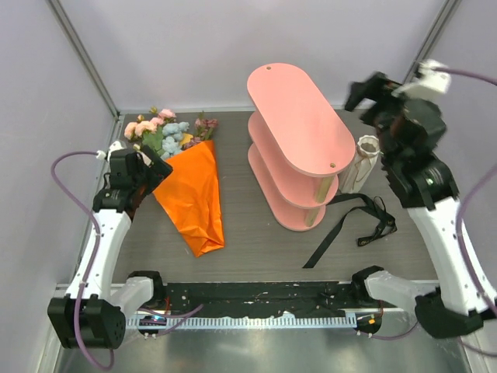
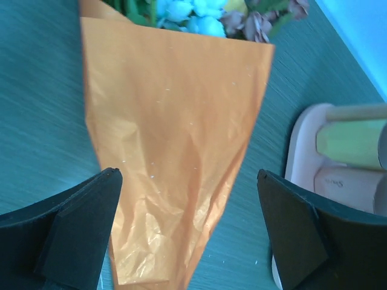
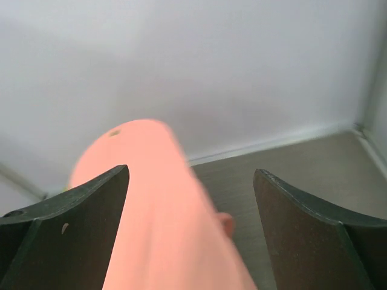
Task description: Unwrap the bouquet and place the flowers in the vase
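My left gripper (image 2: 186,181) hovers over the bouquet (image 1: 190,194), jaws apart and empty. The bouquet lies left of the pink shelf (image 1: 299,116), paper not yet off. The black ribbon (image 1: 353,225) lies loose near the vase (image 1: 365,159). The right gripper (image 3: 190,181) is raised, jaws apart. I judge the next move is peeling the paper open.

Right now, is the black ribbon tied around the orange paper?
No, the black ribbon lies loose by the pink shelf, apart from the orange paper.
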